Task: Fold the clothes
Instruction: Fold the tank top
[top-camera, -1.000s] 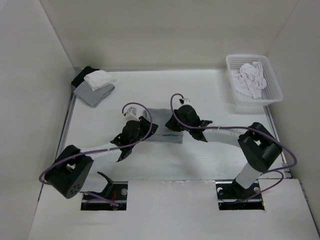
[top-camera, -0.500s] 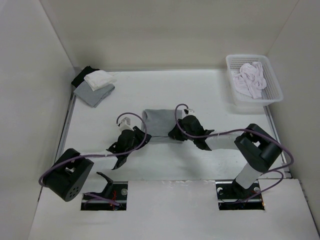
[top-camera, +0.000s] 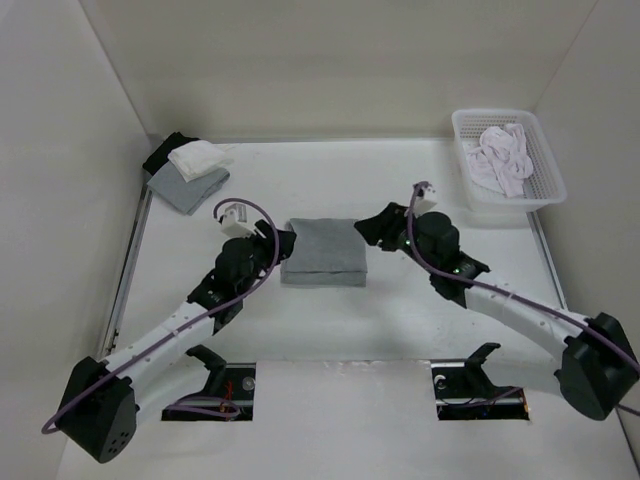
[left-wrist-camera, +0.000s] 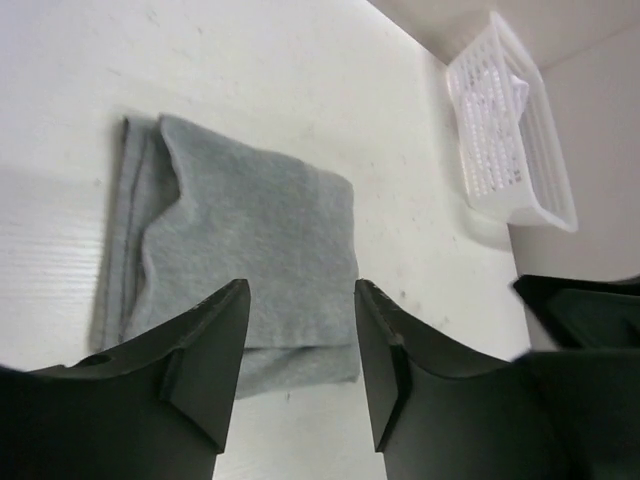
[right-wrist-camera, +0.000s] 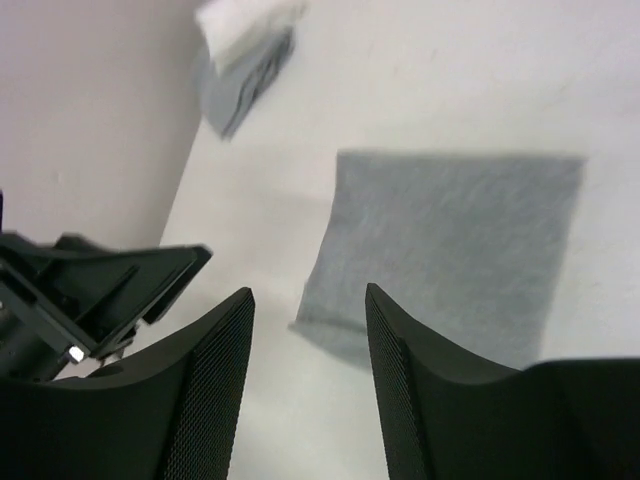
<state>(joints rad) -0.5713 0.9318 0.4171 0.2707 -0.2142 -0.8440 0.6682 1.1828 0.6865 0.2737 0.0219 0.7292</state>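
A white plastic basket (top-camera: 548, 165) is seen at the upper right of the overhead view, set on the white table (top-camera: 400, 180) near its far right corner. Crumpled white garments (top-camera: 498, 160) are piled inside it. At the upper left, a small stack of cloths (top-camera: 188, 175) is laid beside the wall (top-camera: 100, 150), with black at the back, grey below and a white one on top.

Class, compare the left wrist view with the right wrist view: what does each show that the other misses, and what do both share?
Only the left wrist view shows the white basket. Only the right wrist view shows the stack of cloths. Both show the folded grey T-shirt lying flat on the table, framed by an open, empty gripper: the left gripper in one, the right gripper in the other.
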